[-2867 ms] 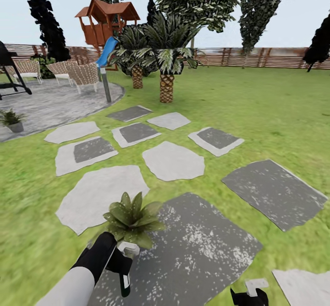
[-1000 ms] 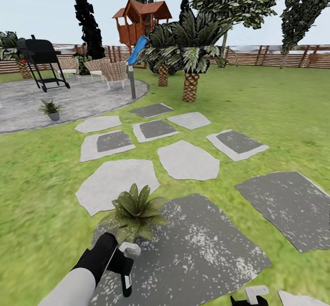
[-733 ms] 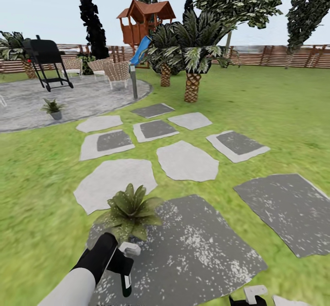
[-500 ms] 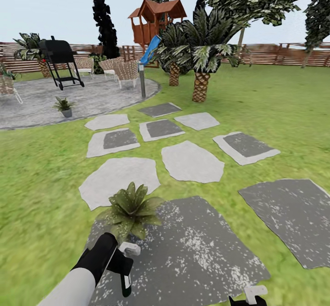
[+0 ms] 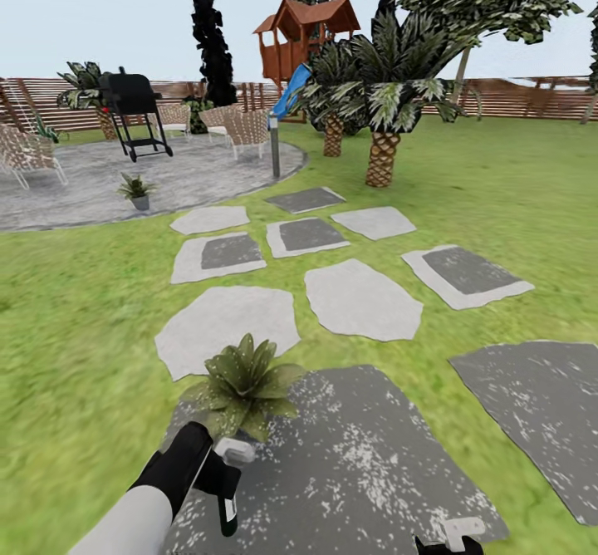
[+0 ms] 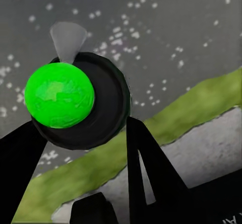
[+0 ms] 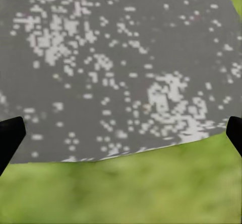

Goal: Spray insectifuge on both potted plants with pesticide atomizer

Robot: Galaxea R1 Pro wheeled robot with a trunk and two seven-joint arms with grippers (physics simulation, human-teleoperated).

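My left gripper (image 5: 218, 482) is shut on the pesticide atomizer (image 5: 227, 512), a dark bottle with a green mark hanging down and a pale spray head (image 5: 237, 453) pointing at the near potted plant (image 5: 245, 382). That speckled rosette stands at the edge of a dark slab (image 5: 357, 455) just ahead of the gripper. The second potted plant (image 5: 136, 190) sits far off on the round patio (image 5: 91, 189). In the left wrist view the bottle's black base with its green disc (image 6: 59, 94) sits between the black fingers (image 6: 151, 168). My right gripper (image 5: 453, 540) is low at the front, open over slab and grass (image 7: 121, 133).
Grey stepping slabs (image 5: 361, 297) cross the lawn toward the patio. A black grill (image 5: 133, 110), wicker chairs (image 5: 29, 152) and a grey post (image 5: 274, 144) stand on or by the patio. Two palms (image 5: 382, 115), a wooden playhouse (image 5: 307, 36) and a slatted fence (image 5: 515, 98) lie beyond.
The whole view has swung left, so the scenery slid right and more patio, the grill and chairs came in. Both arms keep their pose; the atomizer stays held.
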